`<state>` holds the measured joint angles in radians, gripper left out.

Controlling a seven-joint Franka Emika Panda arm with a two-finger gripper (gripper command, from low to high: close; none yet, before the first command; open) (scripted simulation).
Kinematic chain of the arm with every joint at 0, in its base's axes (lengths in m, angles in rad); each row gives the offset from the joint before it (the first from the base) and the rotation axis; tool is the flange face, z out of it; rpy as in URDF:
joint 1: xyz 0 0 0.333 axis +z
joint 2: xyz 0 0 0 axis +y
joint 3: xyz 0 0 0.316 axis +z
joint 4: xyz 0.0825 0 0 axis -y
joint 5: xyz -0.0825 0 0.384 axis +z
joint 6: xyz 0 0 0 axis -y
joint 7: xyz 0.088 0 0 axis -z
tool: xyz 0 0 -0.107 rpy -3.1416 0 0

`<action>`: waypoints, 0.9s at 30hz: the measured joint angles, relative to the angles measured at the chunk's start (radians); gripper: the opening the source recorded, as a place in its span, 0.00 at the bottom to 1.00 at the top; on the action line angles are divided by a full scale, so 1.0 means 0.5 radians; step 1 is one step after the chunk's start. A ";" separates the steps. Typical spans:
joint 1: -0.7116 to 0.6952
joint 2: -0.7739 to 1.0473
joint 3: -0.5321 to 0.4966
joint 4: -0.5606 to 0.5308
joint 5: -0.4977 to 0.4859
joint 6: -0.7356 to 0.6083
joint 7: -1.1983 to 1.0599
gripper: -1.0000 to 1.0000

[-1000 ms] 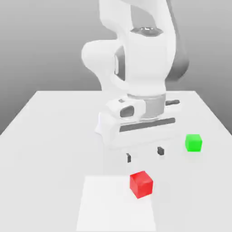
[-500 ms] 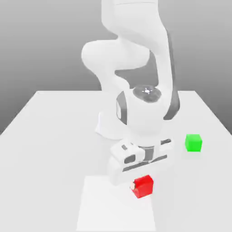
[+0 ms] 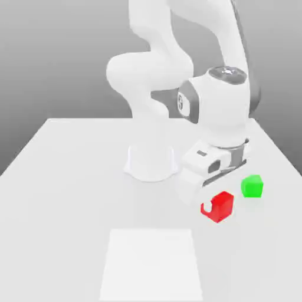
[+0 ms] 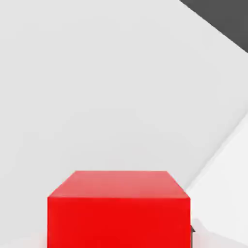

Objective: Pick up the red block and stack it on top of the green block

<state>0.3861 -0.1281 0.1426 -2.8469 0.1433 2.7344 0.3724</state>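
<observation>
Right now I have the red block [image 3: 220,206] pinched between the jaws of the gripper [image 3: 216,207], and it hangs clear of the worktop [image 3: 71,177] under the white hand. From the exterior view the cube sits tilted, one corner lower than the rest, with a bit of pale fingertip [image 3: 207,207] showing against its face on the exterior view's left. The arm [image 3: 177,65] bends over from its round base [image 3: 151,162] at the middle of the worktop and reaches out toward the exterior view's right, the wrist housing sitting above and slightly behind the cube.

The green block [image 3: 252,186] rests flat on the worktop, just beside the red one on the exterior view's right and a little farther back. The two cubes are near each other but apart (I can see a strip of pale worktop between them).

A lighter square patch [image 3: 152,265] lies on the worktop close to the front edge, well to the exterior view's left of the held cube, and nothing stands on it.

From the hand view I see the red block [image 4: 118,208] square on, its upper face and one broad side bright and plain, with white worktop [image 4: 97,87] spread beyond it and a dark wedge of background [image 4: 227,19] past the worktop's edge. A lighter band [image 4: 227,164] crosses the surface on a slant beside the cube.
</observation>
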 joint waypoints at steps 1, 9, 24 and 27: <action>0.055 -0.027 0.027 -0.009 0.027 -0.014 -0.038 0.00; 0.483 -0.214 0.248 -0.090 0.167 -0.107 -0.293 0.00; 0.808 -0.155 0.579 -0.181 0.033 0.009 -0.390 0.00; 0.752 -0.037 0.608 -0.177 -0.070 0.122 -0.319 0.00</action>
<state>0.7620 -0.1467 0.4465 -2.9354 0.1084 2.7952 0.2127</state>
